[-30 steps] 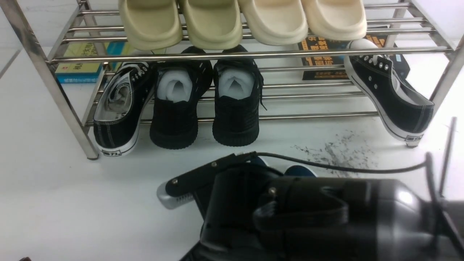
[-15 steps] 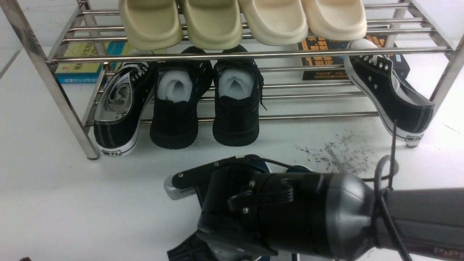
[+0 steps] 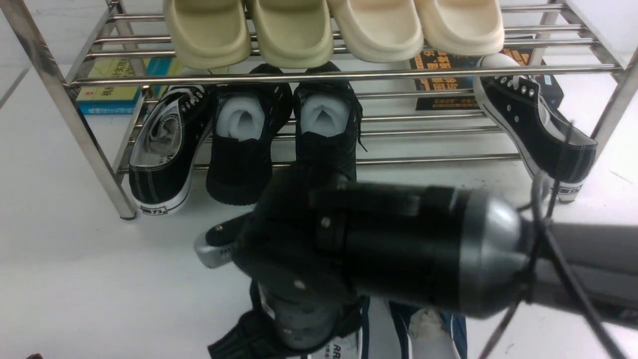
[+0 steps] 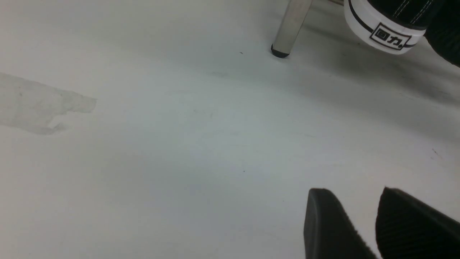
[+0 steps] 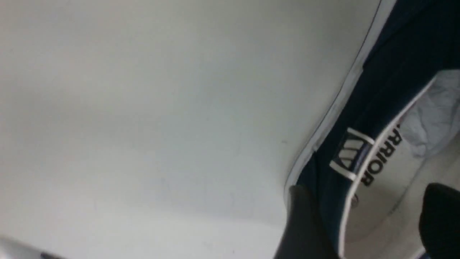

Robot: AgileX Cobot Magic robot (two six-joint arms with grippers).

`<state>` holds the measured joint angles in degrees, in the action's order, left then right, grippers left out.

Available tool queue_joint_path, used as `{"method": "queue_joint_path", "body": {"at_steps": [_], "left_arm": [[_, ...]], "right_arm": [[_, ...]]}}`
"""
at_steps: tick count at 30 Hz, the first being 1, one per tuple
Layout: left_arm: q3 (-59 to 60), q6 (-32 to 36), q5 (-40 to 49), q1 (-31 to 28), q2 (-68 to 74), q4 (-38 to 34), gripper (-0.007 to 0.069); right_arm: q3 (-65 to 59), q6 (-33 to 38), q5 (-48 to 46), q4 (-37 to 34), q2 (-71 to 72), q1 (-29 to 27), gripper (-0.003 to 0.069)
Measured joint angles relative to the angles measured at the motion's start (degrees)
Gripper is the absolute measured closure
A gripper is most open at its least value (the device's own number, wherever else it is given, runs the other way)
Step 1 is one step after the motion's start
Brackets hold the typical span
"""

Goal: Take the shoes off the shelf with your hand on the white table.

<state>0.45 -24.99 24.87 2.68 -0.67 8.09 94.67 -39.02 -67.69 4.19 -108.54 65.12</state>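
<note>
The navy-blue shoes (image 3: 428, 326) lie on the white table (image 3: 75, 279) at the near edge of the front view, paper stuffing showing, partly hidden under my right arm's hand. The black hand with its silver wrist (image 3: 398, 239) hovers above them, in front of the steel shelf (image 3: 339, 76). In the right wrist view one shoe (image 5: 381, 72) shows its "WARRIOR" insole. My right gripper (image 5: 368, 190) is open, one finger outside the shoe's side wall and one over the insole. My left gripper (image 4: 354, 190) is open and empty over bare table.
The lower tier holds all-black knit shoes (image 3: 239, 149) and black lace-up sneakers (image 3: 164, 154) (image 3: 538, 124). Beige slippers (image 3: 294, 30) sit on the top tier. Books (image 3: 109, 89) lie behind. A shelf leg (image 4: 291, 28) and a sneaker heel (image 4: 388, 28) are ahead of my left gripper.
My right hand has turned a little, nearly in place, now covering the scuff patch. The navy shoes have come into view on the table beneath it.
</note>
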Motion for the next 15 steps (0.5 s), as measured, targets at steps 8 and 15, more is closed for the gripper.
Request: {"method": "queue_joint_path", "body": {"at_steps": [8, 15], "left_arm": [[0.00, 0.00, 0.00, 0.00, 0.00, 0.00, 0.0383], [0.00, 0.00, 0.00, 0.00, 0.00, 0.00, 0.0383]], "right_arm": [[8.92, 19.21, -2.76, -0.69, 10.16, 0.00, 0.0343], [4.63, 26.18, -3.93, 4.14, 28.76, 0.00, 0.0652]]}}
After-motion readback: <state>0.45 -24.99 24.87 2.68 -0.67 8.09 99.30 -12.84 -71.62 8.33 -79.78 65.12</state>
